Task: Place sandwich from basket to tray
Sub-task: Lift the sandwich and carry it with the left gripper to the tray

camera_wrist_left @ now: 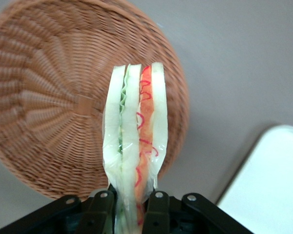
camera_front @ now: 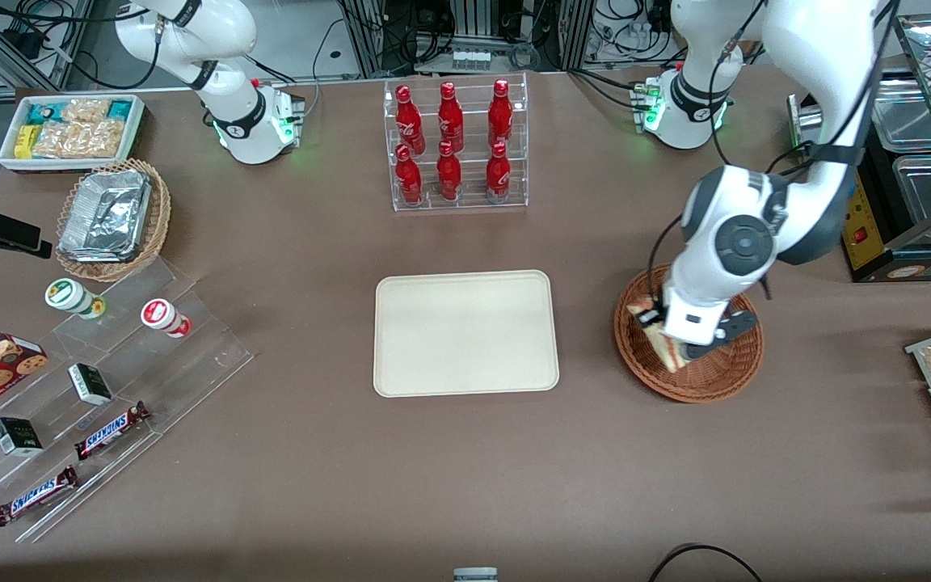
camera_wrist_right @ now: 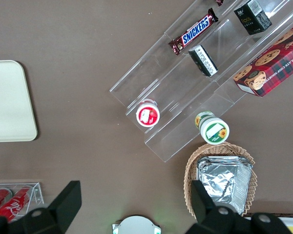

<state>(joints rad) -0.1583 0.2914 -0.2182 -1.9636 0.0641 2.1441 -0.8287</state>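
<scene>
I've got the gripper (camera_wrist_left: 132,207) over the basket (camera_front: 716,378), fingers (camera_wrist_left: 156,207) clamped on the sandwich (camera_wrist_left: 134,146) at its narrow end. Sandwich hangs clear above the wicker, filling edge facing the wrist camera. Tray (camera_front: 465,333) sits beside the basket, toward the parked arm's end.

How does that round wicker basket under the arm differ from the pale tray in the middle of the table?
The basket is round, reddish-brown and woven; the tray is rectangular, cream and smooth. The basket is a shallow bowl; the tray is flat with a low rim. The gripper hangs above the basket, shut on the sandwich; nothing hangs above the tray. Both rest on the brown table, and neither holds anything.
</scene>
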